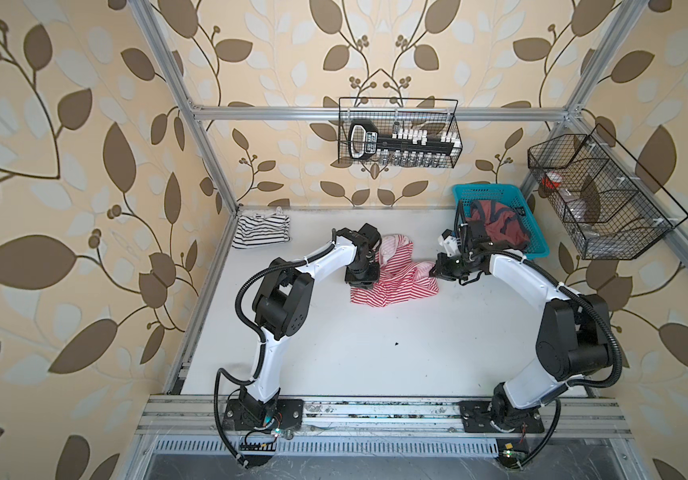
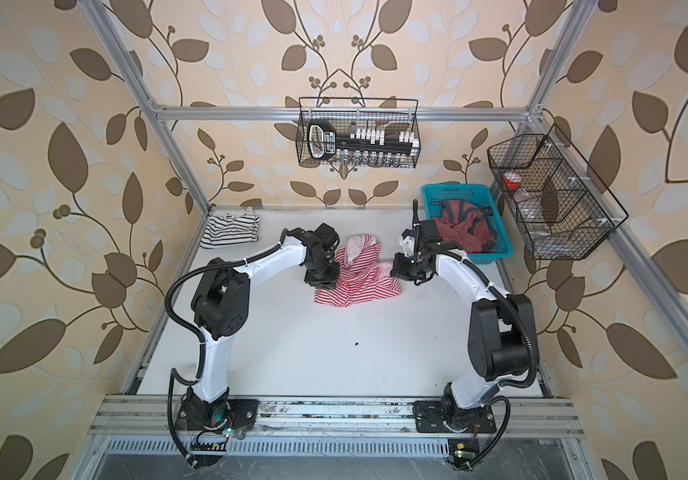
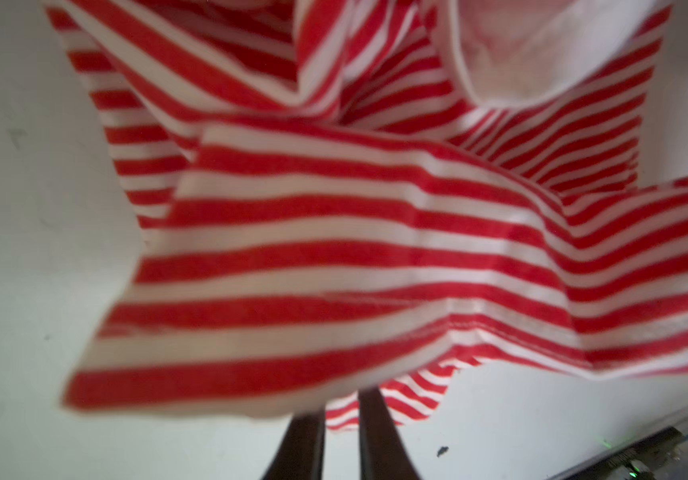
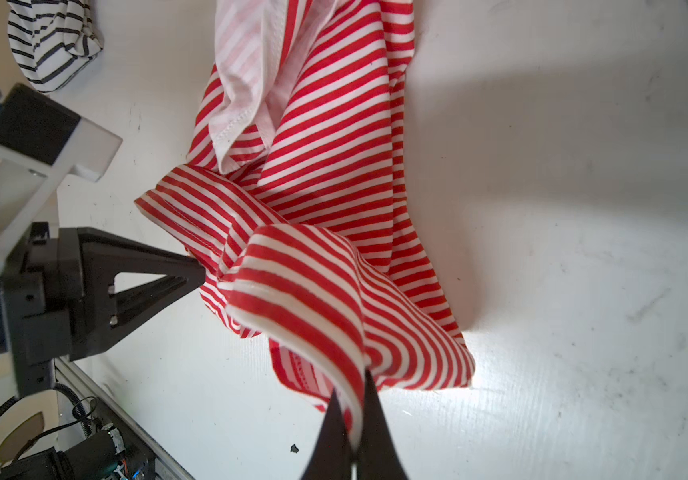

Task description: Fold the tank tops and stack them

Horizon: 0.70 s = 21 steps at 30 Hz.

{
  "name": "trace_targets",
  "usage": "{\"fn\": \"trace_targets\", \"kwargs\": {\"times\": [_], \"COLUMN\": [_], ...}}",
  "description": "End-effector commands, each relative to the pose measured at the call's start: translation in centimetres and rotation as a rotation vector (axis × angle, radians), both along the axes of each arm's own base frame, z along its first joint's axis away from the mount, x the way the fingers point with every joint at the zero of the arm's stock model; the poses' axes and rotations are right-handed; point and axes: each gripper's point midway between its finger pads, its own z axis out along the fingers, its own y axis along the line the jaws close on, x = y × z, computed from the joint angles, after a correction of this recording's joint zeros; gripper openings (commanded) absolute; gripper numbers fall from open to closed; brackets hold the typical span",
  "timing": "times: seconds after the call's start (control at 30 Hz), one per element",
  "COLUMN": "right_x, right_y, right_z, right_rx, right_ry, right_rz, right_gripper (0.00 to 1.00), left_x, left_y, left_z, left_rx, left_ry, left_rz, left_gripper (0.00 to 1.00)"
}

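The red-striped tank top point(image 1: 392, 278) point(image 2: 354, 282) lies crumpled at the middle of the white table, between both grippers. My right gripper point(image 1: 431, 272) point(image 4: 352, 384) is shut on a raised fold of the top's right edge. Cloth runs between its fingers in the right wrist view. My left gripper point(image 1: 361, 284) point(image 3: 342, 405) is at the top's left edge. Its fingers stand slightly apart, and a hem point(image 3: 250, 374) hangs over their tips. The black-striped tank top point(image 1: 261, 232) point(image 2: 230, 232) point(image 4: 51, 45) lies folded in the far left corner.
A teal basket point(image 1: 539, 249) holding a dark red garment point(image 1: 496, 224) stands at the back right, just behind my right wrist. Wire baskets point(image 1: 398, 133) point(image 1: 604, 199) hang on the back and right walls. A small dark speck point(image 1: 396, 343) lies on the table.
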Motion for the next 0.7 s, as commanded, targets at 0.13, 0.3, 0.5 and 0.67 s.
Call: {"fn": "trace_targets", "kwargs": {"times": [0.13,0.3,0.5,0.67], "right_x": [0.8,1.0,1.1,1.0], "right_y": [0.0,-0.1,0.0,0.0], "right_z": [0.0,-0.5,-0.9,-1.1], "right_rx": [0.016,0.017,0.020,0.021], "right_ry": [-0.003,0.006,0.015,0.023], "right_rz": [0.005,0.000,-0.004,-0.005], "right_gripper": [0.00,0.00,0.00,0.00], "left_x": [4.8,5.7,6.0,6.1], "left_y": [0.7,-0.1,-0.8,-1.2], "left_z": [0.5,0.0,-0.3,0.4], "left_rx": [0.003,-0.030,-0.058,-0.079], "left_ry": [-0.093,-0.092,-0.089,-0.095], "left_rz": [0.069,0.064,0.059,0.057], "left_gripper": [0.40,0.44,0.39,0.24]}}
